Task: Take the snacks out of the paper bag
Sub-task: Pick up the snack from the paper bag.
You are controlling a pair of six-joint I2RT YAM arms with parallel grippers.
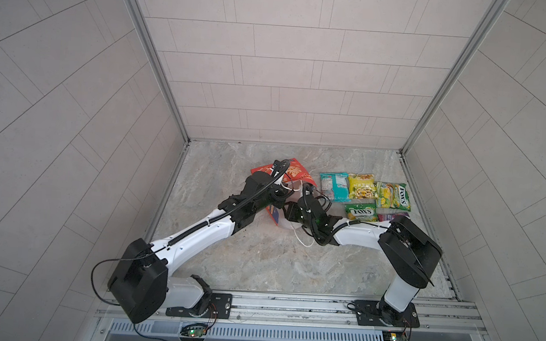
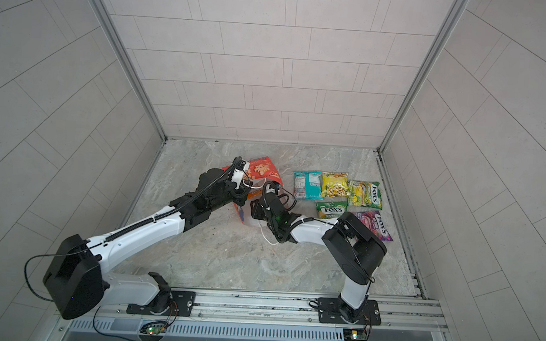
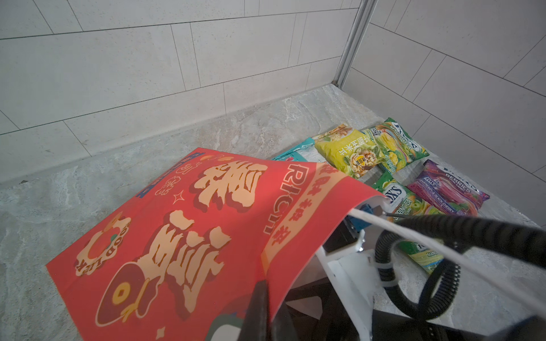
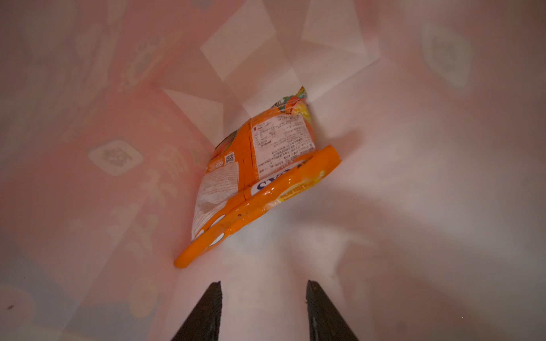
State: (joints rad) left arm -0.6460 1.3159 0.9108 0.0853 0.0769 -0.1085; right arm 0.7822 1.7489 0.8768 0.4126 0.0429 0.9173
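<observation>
While my right gripper (image 4: 263,284) stands half open and empty inside the red paper bag (image 3: 177,236), the orange snack packet (image 4: 260,177) lies just ahead on the white lining. My left gripper (image 3: 263,290) pinches the bag's upper rim tight. Outside, on the marble tabletop (image 1: 259,261), on my right, lie the teal packet (image 1: 332,186), the yellow packet (image 1: 361,186), two green FOX'S packets (image 1: 392,195) and a purple packet (image 2: 374,224).

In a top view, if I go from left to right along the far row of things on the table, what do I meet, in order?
red paper bag → teal packet → yellow packet → green-yellow FOX'S packet
</observation>
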